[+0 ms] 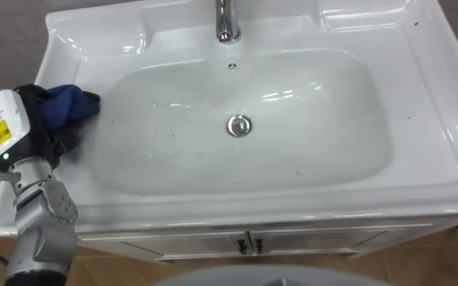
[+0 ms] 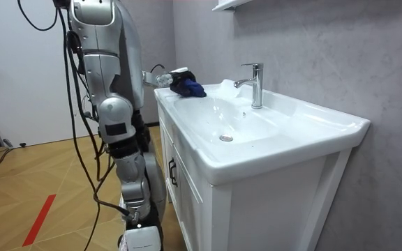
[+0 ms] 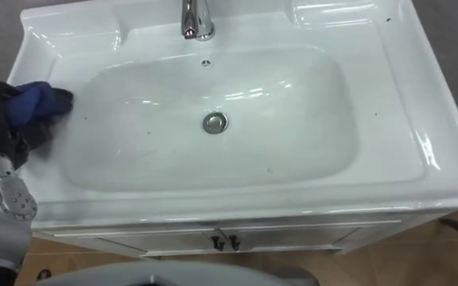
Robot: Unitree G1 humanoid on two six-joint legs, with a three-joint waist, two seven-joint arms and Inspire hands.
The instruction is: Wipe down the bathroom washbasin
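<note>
The white basin (image 1: 420, 159) lies below me, with a chrome drain (image 1: 239, 125) in the middle of its bowl and a chrome tap (image 1: 227, 22) at the back. My left hand (image 1: 40, 119) rests on the basin's left rim, its fingers curled round a dark blue cloth (image 1: 71, 103). The cloth bunches on the rim just at the bowl's left edge. In the room view I stand upright in front of the vanity, with the left hand (image 2: 160, 78) and the blue cloth (image 2: 187, 86) at the far end of the basin (image 2: 326, 129).
Small dark specks dot the bowl and the right rim. Below the basin is a white cabinet (image 1: 245, 242) with two door handles. A wall runs behind the tap, and a wooden floor (image 2: 40, 181) lies around the vanity.
</note>
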